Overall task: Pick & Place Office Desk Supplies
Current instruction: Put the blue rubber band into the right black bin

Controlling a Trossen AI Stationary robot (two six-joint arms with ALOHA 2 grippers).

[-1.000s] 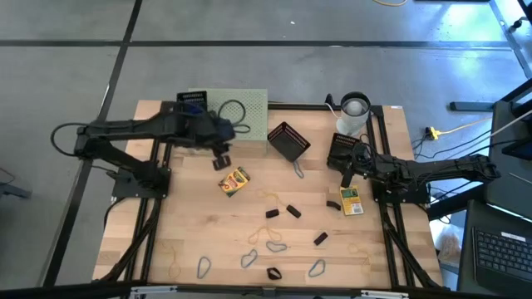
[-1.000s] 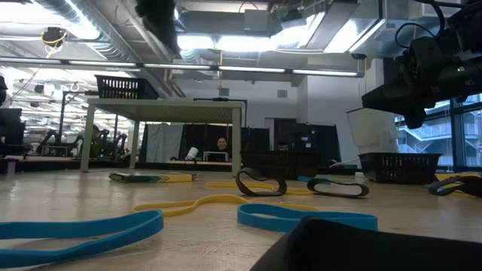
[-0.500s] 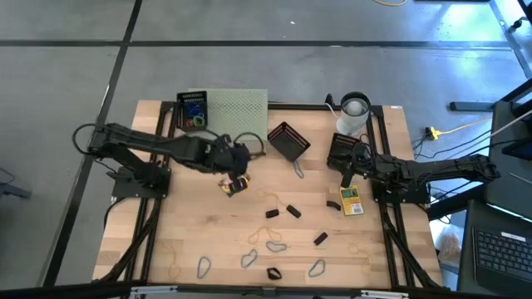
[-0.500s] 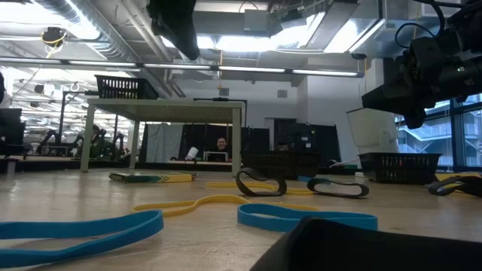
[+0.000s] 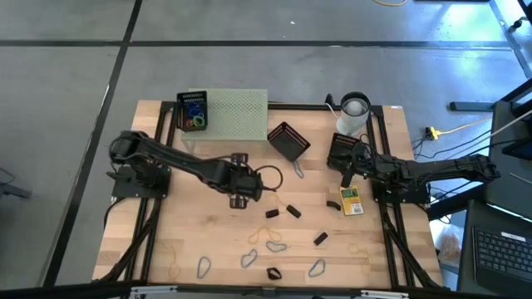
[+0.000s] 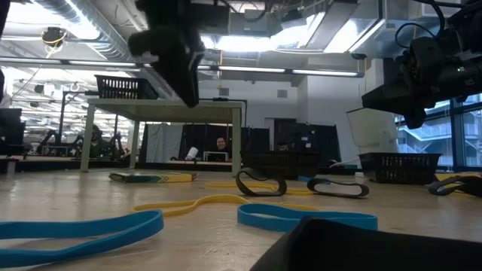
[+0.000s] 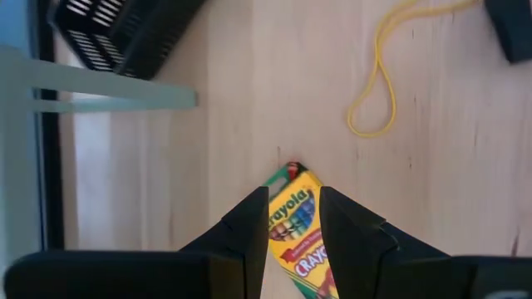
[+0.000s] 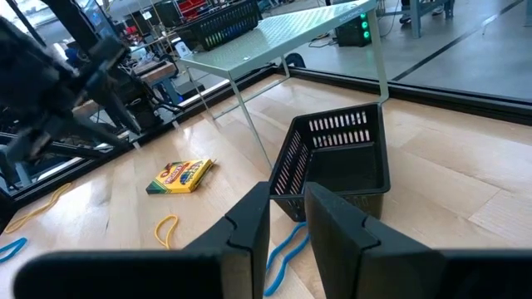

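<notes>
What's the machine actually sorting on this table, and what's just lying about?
Part of the job:
- crayon box under the left tool
- second crayon box
- black rubber bands
- blue rubber bands
- tan rubber bands
- coloured loops

Just lying about:
- green perforated stand
- white cup

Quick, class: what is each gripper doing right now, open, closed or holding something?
Left gripper: open above the crayon box, not clamped.
Right gripper: open, holding nothing, near the black basket.
</notes>
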